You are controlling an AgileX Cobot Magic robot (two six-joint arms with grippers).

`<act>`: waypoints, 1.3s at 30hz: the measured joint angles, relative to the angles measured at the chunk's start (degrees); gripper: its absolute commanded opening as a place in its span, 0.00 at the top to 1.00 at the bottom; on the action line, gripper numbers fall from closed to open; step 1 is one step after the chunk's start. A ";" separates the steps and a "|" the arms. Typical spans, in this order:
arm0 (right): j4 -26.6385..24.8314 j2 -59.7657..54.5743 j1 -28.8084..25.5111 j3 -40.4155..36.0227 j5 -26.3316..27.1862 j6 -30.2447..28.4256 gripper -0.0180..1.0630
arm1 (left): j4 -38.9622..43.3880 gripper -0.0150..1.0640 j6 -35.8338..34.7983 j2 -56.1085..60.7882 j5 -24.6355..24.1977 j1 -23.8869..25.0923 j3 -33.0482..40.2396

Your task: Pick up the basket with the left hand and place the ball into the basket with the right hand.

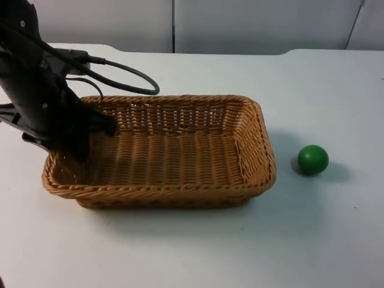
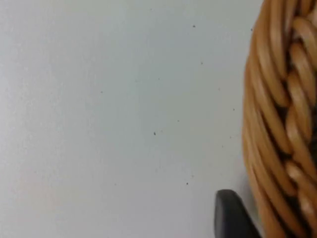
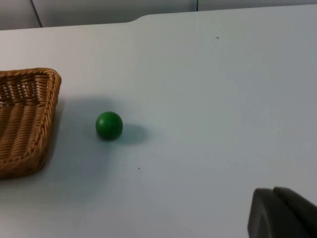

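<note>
The woven wicker basket (image 1: 180,150) stands in the middle of the table, long side across. My left gripper (image 1: 71,147) is down at the basket's left end, over the rim there. In the left wrist view that rim (image 2: 277,124) is very close, with bare table beside it. The green ball (image 1: 312,159) lies on the table just right of the basket, apart from it. In the right wrist view the ball (image 3: 109,125) lies well ahead of my right gripper (image 3: 281,214), beside the basket's right end (image 3: 29,119). The right arm waits.
White table (image 1: 198,246) runs on all sides of the basket and ball. The grey partition wall (image 1: 240,24) closes the far edge.
</note>
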State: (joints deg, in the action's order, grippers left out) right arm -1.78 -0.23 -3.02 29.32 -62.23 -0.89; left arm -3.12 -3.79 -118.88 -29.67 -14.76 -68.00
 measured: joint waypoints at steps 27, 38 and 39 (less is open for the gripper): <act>0.00 0.00 0.00 0.00 0.00 0.00 0.99 | -30.07 0.99 15.44 10.76 -1.98 9.49 6.95; 0.00 0.00 0.00 0.00 0.00 0.00 0.99 | -47.23 0.99 28.15 12.82 -4.82 12.26 10.61; 0.00 0.00 0.00 0.00 0.00 0.00 0.99 | -47.78 0.99 28.75 12.82 -4.82 12.26 10.61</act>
State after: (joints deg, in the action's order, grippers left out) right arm -1.78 -0.23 -3.02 29.32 -62.23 -0.89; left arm -50.91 24.96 -106.06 -34.49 -2.50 -57.39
